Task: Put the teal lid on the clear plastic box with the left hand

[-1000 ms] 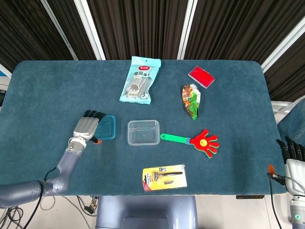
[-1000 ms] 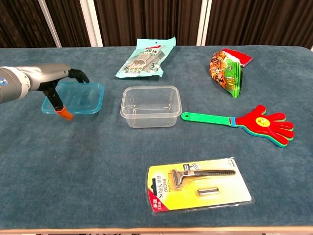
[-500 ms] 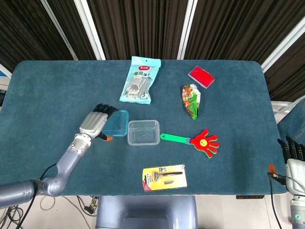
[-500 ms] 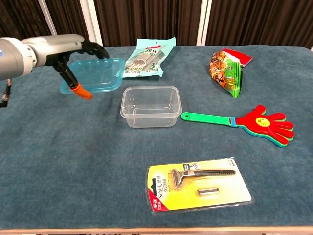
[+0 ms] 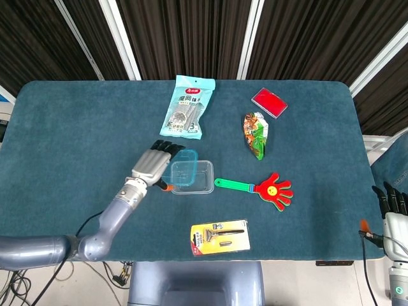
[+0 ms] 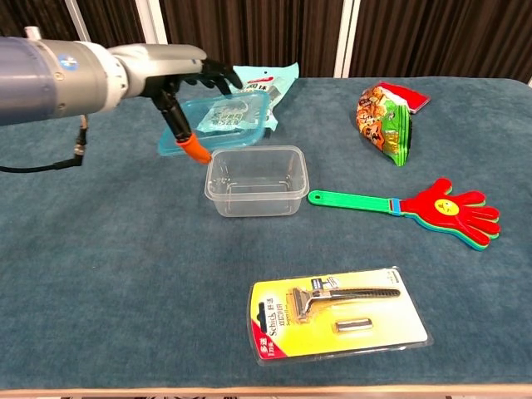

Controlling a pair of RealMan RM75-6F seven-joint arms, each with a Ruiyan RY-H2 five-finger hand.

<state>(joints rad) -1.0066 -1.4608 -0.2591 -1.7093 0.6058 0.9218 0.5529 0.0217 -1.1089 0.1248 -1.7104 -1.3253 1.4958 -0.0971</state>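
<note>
The left hand (image 6: 179,83) holds the translucent teal plastic lid (image 6: 220,119) in the air, fingers (image 5: 167,148) over its top and the orange-tipped thumb over its near edge — a pinch along the lid's left edge. In the head view the lid (image 5: 183,167) overlaps the left part of the clear rectangular plastic box (image 5: 194,179); in the chest view it hangs tilted above and behind the box (image 6: 255,179), not seated on the rim. The box stands open on the dark teal cloth worktop (image 5: 76,127). To its right lies a green-handled red hand-shaped clapper (image 5: 264,187), and nearer the front edge a yellow-carded razor pack (image 5: 220,236). The right hand (image 5: 394,203) shows only at the frame's lower right corner — whether its fingers are spread or closed I cannot tell.
</note>
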